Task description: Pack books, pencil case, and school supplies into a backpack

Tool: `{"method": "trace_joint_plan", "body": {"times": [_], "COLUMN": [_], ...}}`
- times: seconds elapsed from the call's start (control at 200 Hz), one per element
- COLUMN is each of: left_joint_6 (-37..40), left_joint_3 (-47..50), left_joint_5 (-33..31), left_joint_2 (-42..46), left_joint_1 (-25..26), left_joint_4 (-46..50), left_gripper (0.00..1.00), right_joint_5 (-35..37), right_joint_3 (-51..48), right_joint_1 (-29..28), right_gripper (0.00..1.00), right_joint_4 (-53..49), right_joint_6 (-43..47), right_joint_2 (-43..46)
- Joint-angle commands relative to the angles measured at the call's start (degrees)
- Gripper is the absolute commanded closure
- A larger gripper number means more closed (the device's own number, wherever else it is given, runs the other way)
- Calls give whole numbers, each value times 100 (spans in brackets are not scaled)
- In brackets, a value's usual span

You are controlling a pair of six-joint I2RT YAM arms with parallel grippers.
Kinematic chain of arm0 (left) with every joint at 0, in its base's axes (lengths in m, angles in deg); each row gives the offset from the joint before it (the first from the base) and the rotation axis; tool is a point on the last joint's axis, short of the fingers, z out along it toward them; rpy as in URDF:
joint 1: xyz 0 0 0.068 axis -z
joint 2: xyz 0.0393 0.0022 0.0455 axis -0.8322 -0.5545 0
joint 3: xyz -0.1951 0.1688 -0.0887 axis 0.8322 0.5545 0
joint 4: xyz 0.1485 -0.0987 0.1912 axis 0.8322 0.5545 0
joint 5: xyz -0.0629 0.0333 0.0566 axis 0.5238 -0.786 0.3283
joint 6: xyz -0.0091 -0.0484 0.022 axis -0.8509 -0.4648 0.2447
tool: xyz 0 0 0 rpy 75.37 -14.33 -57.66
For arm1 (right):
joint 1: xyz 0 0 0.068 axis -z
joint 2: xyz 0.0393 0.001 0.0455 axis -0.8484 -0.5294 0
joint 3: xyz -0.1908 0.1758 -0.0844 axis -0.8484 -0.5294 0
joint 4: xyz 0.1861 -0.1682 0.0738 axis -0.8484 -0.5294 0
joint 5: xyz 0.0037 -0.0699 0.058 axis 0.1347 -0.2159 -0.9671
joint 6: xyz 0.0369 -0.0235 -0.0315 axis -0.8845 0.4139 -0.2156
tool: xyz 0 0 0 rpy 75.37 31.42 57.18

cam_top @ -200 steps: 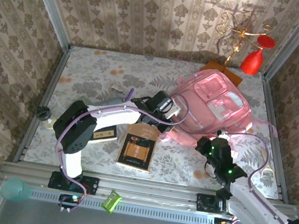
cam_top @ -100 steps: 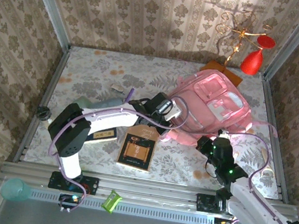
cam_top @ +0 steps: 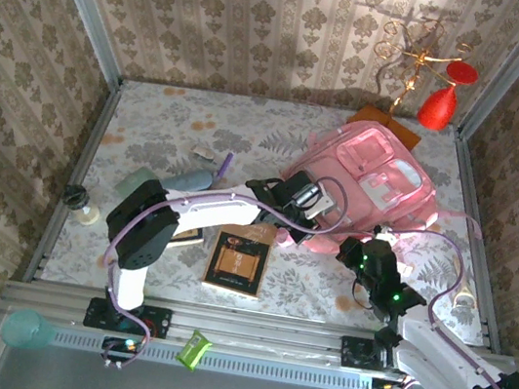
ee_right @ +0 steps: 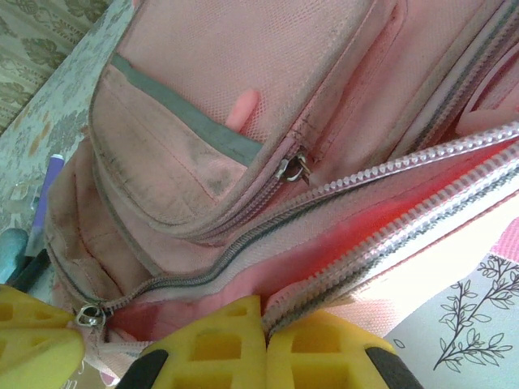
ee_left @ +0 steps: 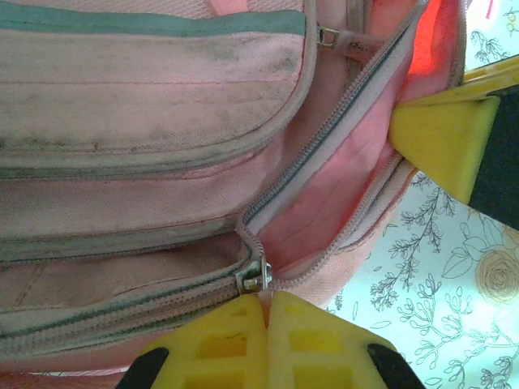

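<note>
The pink backpack (cam_top: 370, 184) lies at the back right with its main zip partly undone (ee_left: 324, 162). My left gripper (cam_top: 309, 204) is shut on the pull tab of the zip slider (ee_left: 256, 275) at the backpack's near left edge. My right gripper (cam_top: 377, 245) is shut on the lower edge of the zip opening (ee_right: 340, 271). The brown book (cam_top: 239, 261) lies flat in front of the backpack. The navy book (cam_top: 189, 236) is half hidden under the left arm. A purple pen (cam_top: 225, 164) and a teal pencil case (cam_top: 188, 180) lie to the left.
A red ornament (cam_top: 440, 103) hangs on a gold stand with an orange base (cam_top: 389, 124) behind the backpack. A small white item (cam_top: 205, 152) lies mid-table and a black knob (cam_top: 75, 194) at the left edge. Walls close in on three sides.
The left gripper has moved right along the backpack's near edge with the zip pull in it, and its elbow has shifted. The right gripper has barely moved.
</note>
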Motion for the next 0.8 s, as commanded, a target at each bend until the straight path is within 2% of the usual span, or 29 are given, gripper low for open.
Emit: {"method": "trace_joint_plan", "body": {"times": [0.0, 0.14, 0.175, 0.25, 0.415, 0.485, 0.625, 0.795], "left_joint_6": [213, 641, 690, 682, 620, 578, 67, -136], "left_joint_3": [82, 615, 784, 985, 798, 814, 935, 226], "left_joint_5": [-520, -2163, -2389, -2311, -2194, -1825, -105, 595], "left_joint_2": [245, 612, 741, 1025, 921, 903, 1079, 722], "left_joint_1": [-69, -705, -909, -1132, -994, -995, -887, -300], "left_joint_4": [414, 1016, 1034, 926, 911, 824, 93, -168], "left_gripper": [100, 100, 100, 100, 100, 100, 100, 100], "right_joint_5": [447, 919, 946, 931, 758, 551, 120, 0], "right_joint_3": [46, 49, 38, 25, 29, 20, -18, 13], "right_joint_1": [-64, 271, 385, 528, 547, 551, 535, 113], "right_gripper": [100, 100, 100, 100, 100, 100, 100, 100], "right_joint_4": [66, -974, -1141, -1347, -1083, -805, -360, 365], "right_joint_6": [66, 138, 145, 148, 162, 306, 307, 116], "right_joint_2": [245, 829, 969, 1092, 865, 760, 520, 14]}}
